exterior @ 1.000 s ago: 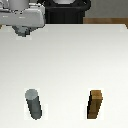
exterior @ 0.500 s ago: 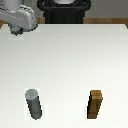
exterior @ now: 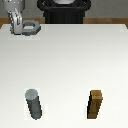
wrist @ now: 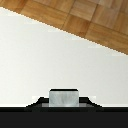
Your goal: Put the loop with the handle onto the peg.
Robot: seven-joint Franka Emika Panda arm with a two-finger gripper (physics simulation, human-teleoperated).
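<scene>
Looking at the exterior view, you have the gripper (exterior: 18,27) in the upper left of the frame, near the far edge of the white surface (exterior: 70,65). The loop with the handle (exterior: 30,27) sits right beside it, a grey ring with a pale hole, its near end meeting the gripper's fingers. You can tell from the wrist view that the fingers are pinching the handle.

The peg (exterior: 34,104) stands upright in the lower left of the frame, a dark grey cylinder, well apart from the ring. The brown wooden block (exterior: 96,104) stands in the lower right, level with the peg and well clear of it.

In the wrist view you see a small grey block-shaped piece (wrist: 63,97) low in the middle of the frame, set on a dark band, with bare white surface behind it and wood flooring (wrist: 90,17) across the upper part.
</scene>
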